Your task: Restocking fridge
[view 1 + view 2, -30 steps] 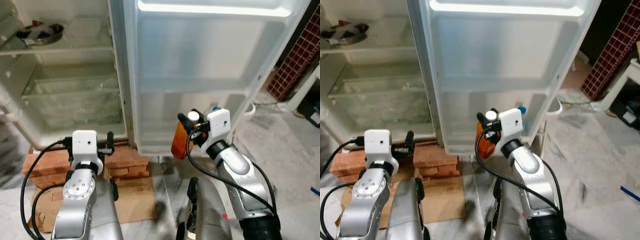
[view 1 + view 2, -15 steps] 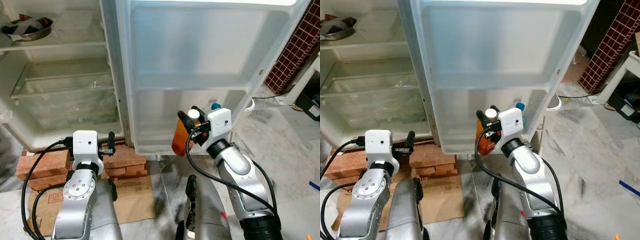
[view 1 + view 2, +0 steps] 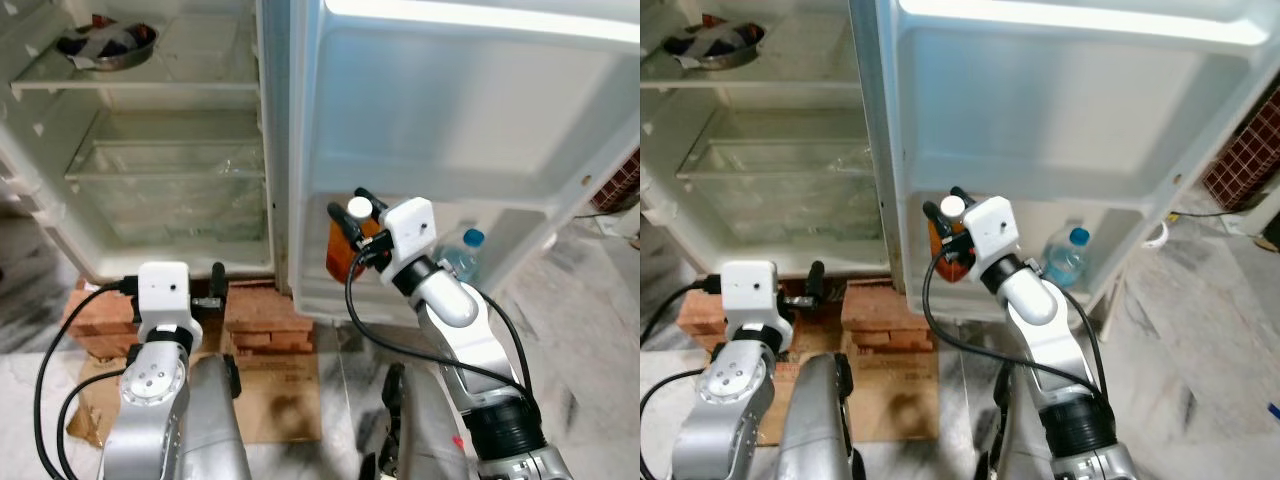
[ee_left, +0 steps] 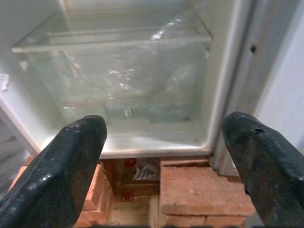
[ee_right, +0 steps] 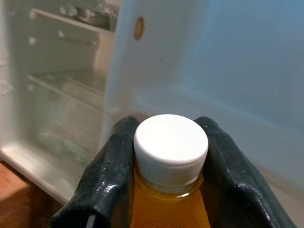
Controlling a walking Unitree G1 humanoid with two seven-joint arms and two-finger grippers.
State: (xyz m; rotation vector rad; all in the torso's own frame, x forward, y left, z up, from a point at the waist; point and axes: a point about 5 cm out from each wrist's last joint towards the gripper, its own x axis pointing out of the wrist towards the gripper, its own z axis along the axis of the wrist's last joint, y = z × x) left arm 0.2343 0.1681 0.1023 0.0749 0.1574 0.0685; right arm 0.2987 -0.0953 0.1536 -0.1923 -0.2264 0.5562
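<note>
Presently: right gripper (image 3: 355, 218) clamped on orange bottle (image 3: 340, 252) at door shelf (image 3: 500, 262). Left gripper (image 4: 164, 156) idle, jaws apart, facing crisper (image 4: 114, 71).

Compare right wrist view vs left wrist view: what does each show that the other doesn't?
Right wrist view: right gripper shut on the orange bottle with its white cap, in front of the fridge door.
Left wrist view: left gripper open with nothing between its fingers, facing the clear crisper drawer, with bricks under the fridge.
Both: pale fridge interior ahead.
</note>
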